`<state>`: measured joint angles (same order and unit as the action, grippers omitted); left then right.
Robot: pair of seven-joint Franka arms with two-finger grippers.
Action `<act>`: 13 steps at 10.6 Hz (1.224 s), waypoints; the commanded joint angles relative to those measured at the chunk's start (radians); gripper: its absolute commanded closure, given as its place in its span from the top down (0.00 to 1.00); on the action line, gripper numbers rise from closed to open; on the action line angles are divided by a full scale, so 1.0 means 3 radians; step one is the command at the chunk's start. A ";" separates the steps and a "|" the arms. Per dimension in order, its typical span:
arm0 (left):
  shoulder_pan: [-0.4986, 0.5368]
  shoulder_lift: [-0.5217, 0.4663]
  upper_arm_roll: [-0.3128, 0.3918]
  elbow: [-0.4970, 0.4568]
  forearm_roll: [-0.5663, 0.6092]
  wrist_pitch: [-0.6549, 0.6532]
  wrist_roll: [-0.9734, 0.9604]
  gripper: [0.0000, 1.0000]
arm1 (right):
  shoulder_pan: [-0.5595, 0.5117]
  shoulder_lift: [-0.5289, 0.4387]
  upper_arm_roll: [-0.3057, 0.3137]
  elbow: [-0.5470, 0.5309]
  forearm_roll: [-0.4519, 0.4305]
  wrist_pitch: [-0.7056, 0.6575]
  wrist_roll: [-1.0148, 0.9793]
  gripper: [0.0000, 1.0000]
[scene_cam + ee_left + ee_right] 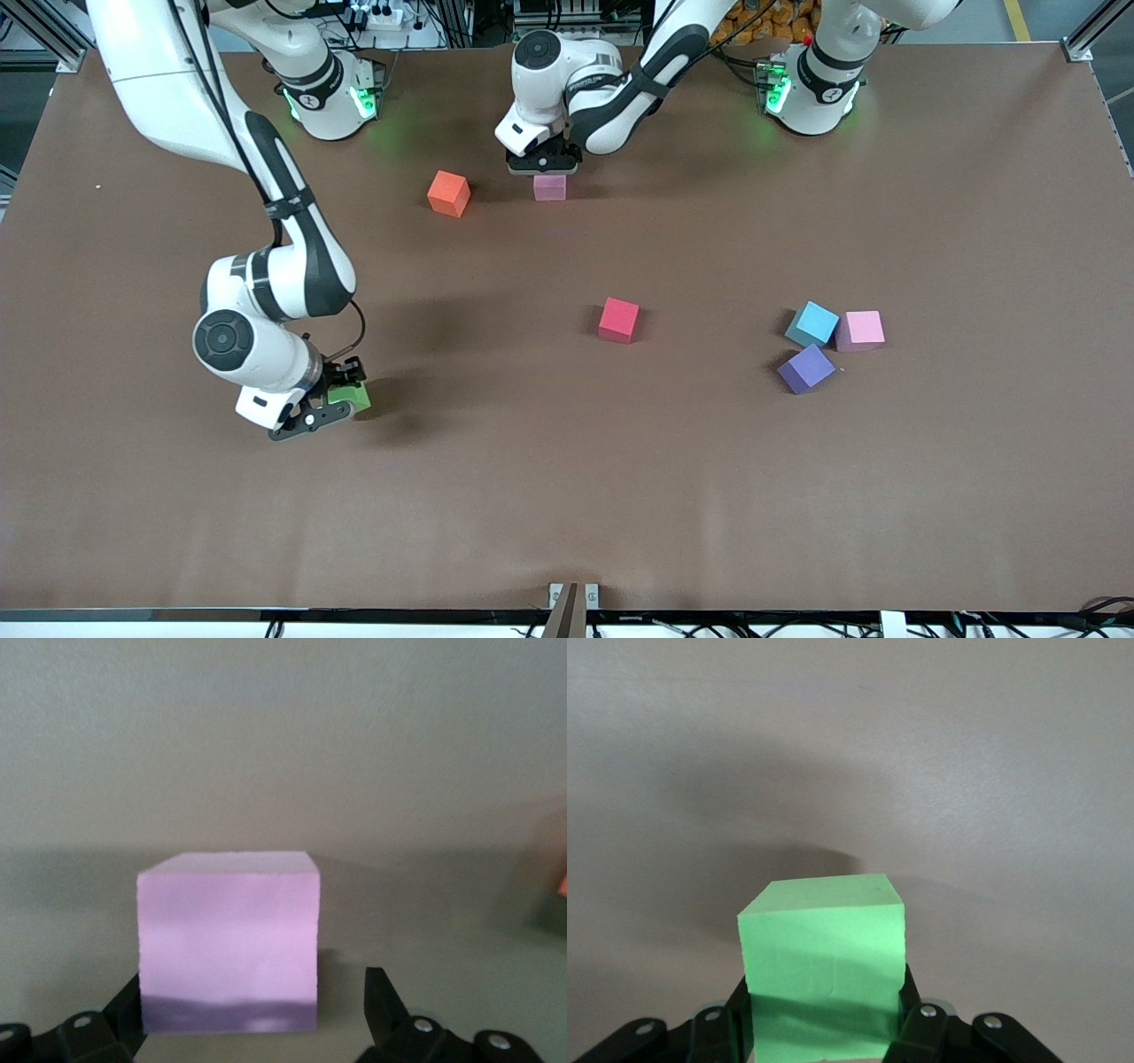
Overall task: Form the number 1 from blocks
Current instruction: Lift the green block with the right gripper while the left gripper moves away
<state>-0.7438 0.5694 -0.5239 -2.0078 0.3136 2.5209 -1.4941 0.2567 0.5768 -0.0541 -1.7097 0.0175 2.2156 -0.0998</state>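
Note:
A light pink block [549,188] [229,939] rests on the table close to the robots' bases. My left gripper [547,175] [257,1014] stands open around it, with a gap between one fingertip [383,997] and the block's side. My right gripper [341,403] [824,1032] is shut on a bright green block [353,396] [824,966], held above the tabletop toward the right arm's end. A red block [618,319] lies mid-table. A purple block [806,369] and a second pink block [859,330] lie toward the left arm's end.
An orange cube [449,193] sits beside the first pink block, toward the right arm's end. A light blue cube [812,323] touches the second pink block, just farther from the front camera than the purple one. The brown table [567,496] is bare near the front camera.

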 commanded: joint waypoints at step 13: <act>0.1615 -0.0534 0.0196 0.0295 0.0013 -0.0733 0.2631 1.00 | 0.1950 -0.0644 0.0027 -0.0779 0.0431 0.0059 0.3272 0.00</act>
<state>-0.2447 0.3546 -0.4967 -1.9655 0.3135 2.2939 -0.7746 0.7837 0.4138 -0.0365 -1.9000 0.1036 2.2065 0.8308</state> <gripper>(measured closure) 0.000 0.383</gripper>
